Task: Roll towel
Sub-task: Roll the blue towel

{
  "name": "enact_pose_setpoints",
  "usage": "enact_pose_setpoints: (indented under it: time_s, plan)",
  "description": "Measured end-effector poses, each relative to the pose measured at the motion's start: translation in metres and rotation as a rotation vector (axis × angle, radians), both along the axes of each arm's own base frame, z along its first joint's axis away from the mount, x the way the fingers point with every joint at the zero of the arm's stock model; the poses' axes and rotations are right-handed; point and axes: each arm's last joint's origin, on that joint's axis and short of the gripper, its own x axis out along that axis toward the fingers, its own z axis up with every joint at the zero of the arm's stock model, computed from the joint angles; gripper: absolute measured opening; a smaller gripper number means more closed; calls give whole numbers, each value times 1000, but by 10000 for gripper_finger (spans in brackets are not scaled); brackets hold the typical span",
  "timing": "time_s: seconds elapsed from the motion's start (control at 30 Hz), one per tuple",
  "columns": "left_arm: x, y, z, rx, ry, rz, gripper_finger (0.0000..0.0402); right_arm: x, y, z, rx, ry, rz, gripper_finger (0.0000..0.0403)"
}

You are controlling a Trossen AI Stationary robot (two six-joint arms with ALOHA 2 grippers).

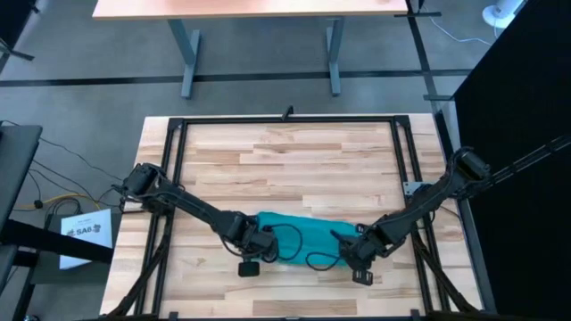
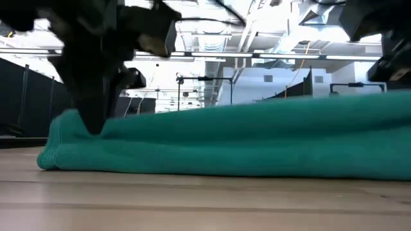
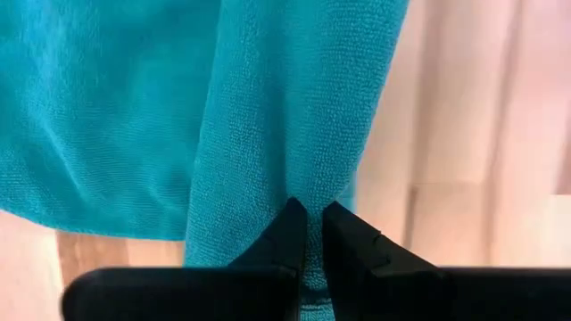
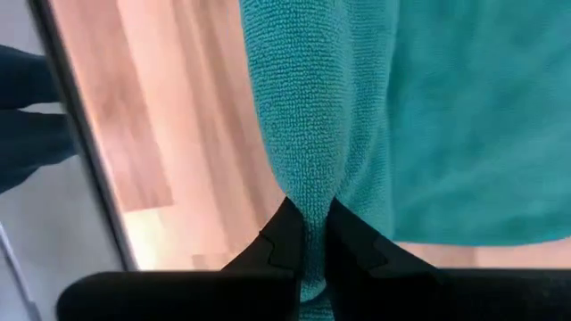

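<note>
The teal towel (image 1: 299,236) lies on the wooden table near its front edge, stretched left to right, with a rolled or folded band along its near edge (image 2: 212,151). My left gripper (image 1: 260,241) is shut on the towel's left end, and my right gripper (image 1: 351,247) is shut on its right end. The grey tag is not visible. My left gripper pinches the folded band of the towel (image 3: 299,192) between its two fingertips, at the towel's left end. The fingers come from above, pointing down. The towel rests on the table. My right gripper pinches the folded band of the towel (image 4: 308,192) between its two fingertips, at the towel's right end. The fingers come from above. The towel lies on the table below them.
A black metal frame (image 1: 285,119) runs around the tabletop. Bare wood lies behind the towel toward the far edge (image 1: 294,160). A desk (image 1: 259,9) stands beyond the table.
</note>
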Motion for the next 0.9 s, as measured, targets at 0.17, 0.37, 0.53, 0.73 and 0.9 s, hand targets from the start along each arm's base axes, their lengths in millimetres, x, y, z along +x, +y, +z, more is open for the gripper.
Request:
enact_pose_setpoints:
  time_s: [0.17, 0.37, 0.53, 0.73, 0.9]
  plan:
    - [2, 14, -5, 17, 12, -13, 14, 2, -23, -17, -33, 55, -48, 17]
    - [7, 28, -5, 30, 5, -38, 14, -5, -37, -30, -8, 88, -91, 17]
    - [11, 41, -6, 40, 6, -49, 14, -1, -44, -32, 6, 84, -121, 17]
    - [15, 57, -6, 76, -2, -66, 14, 2, -53, -32, -27, 75, -141, 17]
    - [17, 66, -6, 140, -12, -47, 24, 3, -58, -33, -68, 69, -164, 45]
